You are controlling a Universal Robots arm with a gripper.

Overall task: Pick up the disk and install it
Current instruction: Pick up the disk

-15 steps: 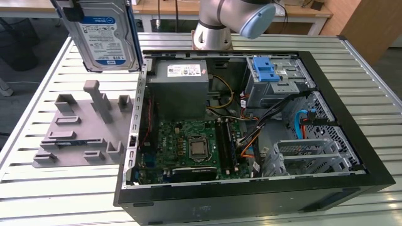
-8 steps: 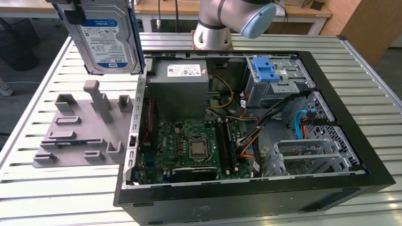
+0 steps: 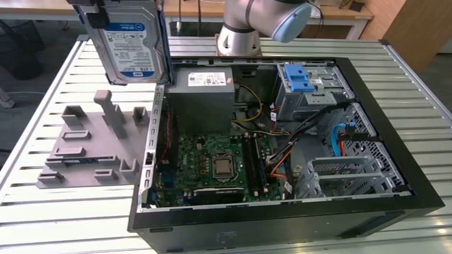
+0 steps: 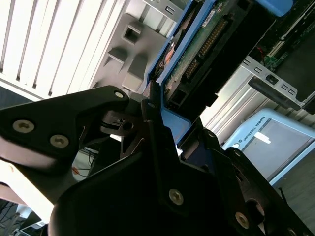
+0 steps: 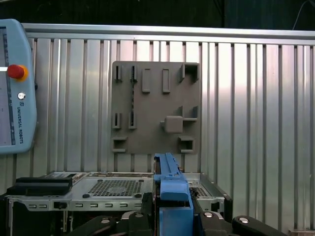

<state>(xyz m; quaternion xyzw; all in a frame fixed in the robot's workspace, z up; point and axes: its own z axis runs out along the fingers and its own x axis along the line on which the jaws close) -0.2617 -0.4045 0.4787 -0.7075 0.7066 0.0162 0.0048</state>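
The claw [image 5: 172, 217], clamped on a blue rail of the disk [image 3: 130, 45], holds it upright, long axis vertical, above the far left corner of the open computer case [image 3: 395, 159], with the blue-latched drive cage [image 3: 310, 87] well off to the exterior view's right.

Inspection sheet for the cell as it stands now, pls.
Surface: slatted metal table carrying the open computer case and a grey fixture plate.
Job's things: disk held upright in the air; drive cage with blue latch in the case.
Clutter: nothing seen.
Grippers: gripper shut on the disk's blue rail.
Cables: black, orange and blue leads inside the case.
Surroundings: teach pendant nearby; wooden desk behind.
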